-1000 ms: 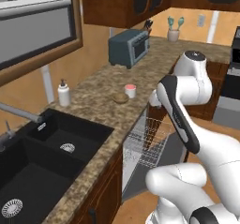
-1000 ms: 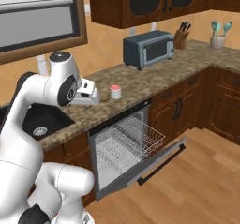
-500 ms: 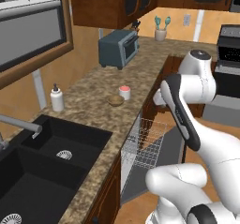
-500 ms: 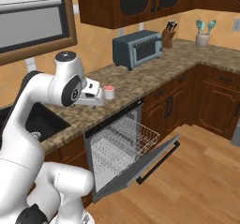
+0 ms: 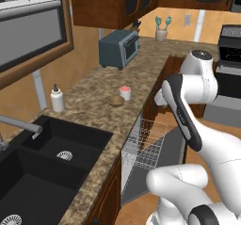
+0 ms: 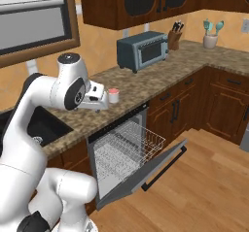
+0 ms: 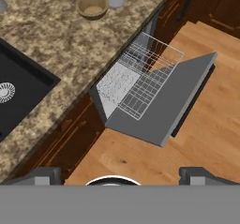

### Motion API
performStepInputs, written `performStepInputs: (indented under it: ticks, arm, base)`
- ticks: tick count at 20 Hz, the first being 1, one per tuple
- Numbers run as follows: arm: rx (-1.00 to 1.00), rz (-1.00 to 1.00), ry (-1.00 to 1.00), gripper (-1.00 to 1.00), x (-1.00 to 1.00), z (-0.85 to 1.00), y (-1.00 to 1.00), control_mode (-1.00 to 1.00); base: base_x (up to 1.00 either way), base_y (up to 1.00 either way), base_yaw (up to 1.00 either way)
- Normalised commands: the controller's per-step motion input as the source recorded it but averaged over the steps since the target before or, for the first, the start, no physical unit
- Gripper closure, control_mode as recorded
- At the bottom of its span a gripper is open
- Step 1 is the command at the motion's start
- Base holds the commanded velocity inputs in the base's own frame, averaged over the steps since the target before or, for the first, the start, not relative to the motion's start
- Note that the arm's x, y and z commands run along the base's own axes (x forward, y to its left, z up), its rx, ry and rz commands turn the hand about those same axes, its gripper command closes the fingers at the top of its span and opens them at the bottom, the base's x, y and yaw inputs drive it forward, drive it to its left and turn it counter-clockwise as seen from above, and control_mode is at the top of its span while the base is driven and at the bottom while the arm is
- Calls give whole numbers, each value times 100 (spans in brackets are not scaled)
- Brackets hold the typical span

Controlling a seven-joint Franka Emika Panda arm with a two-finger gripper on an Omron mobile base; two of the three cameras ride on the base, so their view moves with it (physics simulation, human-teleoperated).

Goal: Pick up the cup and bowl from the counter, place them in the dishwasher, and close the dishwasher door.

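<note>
Risk at this moment lies mostly in the approach. Cup [image 5: 125, 92] and bowl [image 5: 116, 100] stand on the counter [image 5: 89, 104], the two just beside each other and near the counter's front edge, above the dishwasher [image 6: 124, 160]. The gripper [image 7: 121, 172] hangs out over the floor in front of the cabinets, well apart from both, its fingers spread wide with nothing between them. The dishwasher door [image 7: 161, 107] is dropped open and the wire rack [image 7: 149, 74] is pulled out over it. Judgement: because cup and bowl sit so close, fingers coming down on one could knock the other, and a nudge toward the front edge could send it off the counter onto the rack or door below. The bowl is shallow and wide, so a grip across its rim may slip or tip it; the cup looks the easier first pick. The open door juts into the space the arm and base need, so a low swing could strike it or the rack. The sink [image 5: 56, 146] lies along the counter to the other side and could catch a piece knocked that way.
</note>
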Motion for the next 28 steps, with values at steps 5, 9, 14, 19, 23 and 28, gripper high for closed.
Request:
performStepInputs:
  ticks: [5,9,14,19,23,28]
  arm:
    - [14,-4,1,-100,75,-23,1,-100]
    - [21,-8,0,-100,100,-4,13,-100]
    - [13,-16,10,-100,100,-1,21,-100]
    - [17,-9,16,-100,100,-17,-1,-100]
    - [21,-10,11,-100,97,-30,-1,-100]
    - [13,-9,11,-100,98,-60,0,-100]
  base:
    - [0,0,0]
    - [0,0,0]
    - [0,0,0]
    - [0,0,0]
    - [0,0,0]
    - [0,0,0]
